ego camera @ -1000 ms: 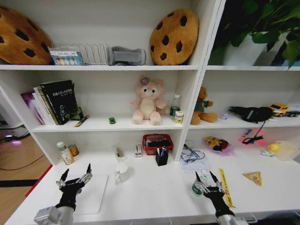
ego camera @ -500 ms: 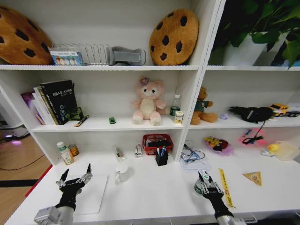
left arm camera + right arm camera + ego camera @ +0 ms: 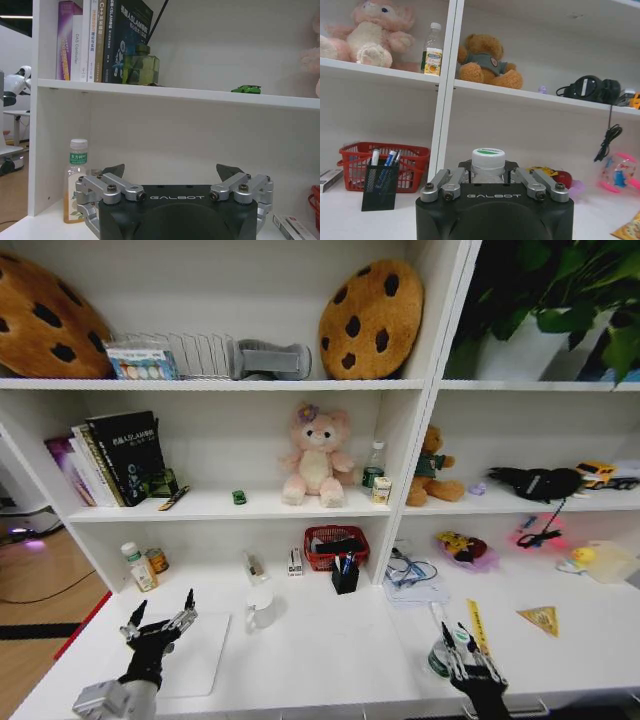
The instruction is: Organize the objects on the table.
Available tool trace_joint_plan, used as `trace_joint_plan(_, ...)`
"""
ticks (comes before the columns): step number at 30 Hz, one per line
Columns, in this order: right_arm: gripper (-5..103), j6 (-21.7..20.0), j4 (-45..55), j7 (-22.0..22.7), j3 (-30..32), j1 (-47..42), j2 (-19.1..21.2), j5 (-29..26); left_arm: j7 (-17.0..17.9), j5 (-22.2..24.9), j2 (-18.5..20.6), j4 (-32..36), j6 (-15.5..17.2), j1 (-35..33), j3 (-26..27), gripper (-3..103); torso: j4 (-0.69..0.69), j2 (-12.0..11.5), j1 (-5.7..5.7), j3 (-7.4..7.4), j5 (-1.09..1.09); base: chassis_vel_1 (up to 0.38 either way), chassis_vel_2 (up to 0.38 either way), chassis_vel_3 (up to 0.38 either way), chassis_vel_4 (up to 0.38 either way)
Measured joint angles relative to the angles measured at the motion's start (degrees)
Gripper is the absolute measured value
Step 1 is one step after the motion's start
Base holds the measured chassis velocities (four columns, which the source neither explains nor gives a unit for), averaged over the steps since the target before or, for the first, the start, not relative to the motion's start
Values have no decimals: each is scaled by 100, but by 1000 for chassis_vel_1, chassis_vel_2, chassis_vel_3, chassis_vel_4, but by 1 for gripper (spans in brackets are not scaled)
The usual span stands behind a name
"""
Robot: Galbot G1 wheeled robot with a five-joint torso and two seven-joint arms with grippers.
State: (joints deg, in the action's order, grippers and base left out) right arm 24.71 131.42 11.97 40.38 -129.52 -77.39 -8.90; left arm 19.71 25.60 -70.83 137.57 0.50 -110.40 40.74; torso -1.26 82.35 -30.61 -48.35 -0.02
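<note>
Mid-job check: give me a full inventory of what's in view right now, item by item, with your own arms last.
Cookie cushions: 2, brown, top shelf.
Wire rack: 1, silver, top shelf.
Books: several, middle shelf left.
Toy car: 1, green, middle shelf.
Plush toy: 1, pink, middle shelf.
Teddy bear: 1, brown, right bay.
Headphones: 1, black, right bay.
Mesh basket: 1, red, back of table.
Pen holder: 1, black, before the basket.
Cup: 1, white, table centre.
Flat board: 1, pale, table left.
Small bottle: 1, white cap, between right jaws.
Left gripper: open, over the flat board.
Right gripper: jaws around the small bottle.
</note>
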Motion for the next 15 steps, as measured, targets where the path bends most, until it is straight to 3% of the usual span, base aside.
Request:
trace_joint_plan(1, 30, 369, 67, 262, -108, -379, -197, 399, -1, 0, 0, 0, 0, 0, 0, 100, 0, 0, 0, 0, 0, 0, 0, 0, 0)
trace_joint_plan(6, 30, 769, -98, 750, -317, -729, -451, 985, -1, 0, 0, 0, 0, 1, 0, 100, 3, 0, 0, 0, 2, 0, 0, 0, 0)
trace_joint_plan(15, 30, 1013, -1250, 1184, -401, -545, -523, 1453, -1, 0, 0, 0, 0, 0, 0, 100, 3, 0, 0, 0, 2, 0, 0, 0, 0)
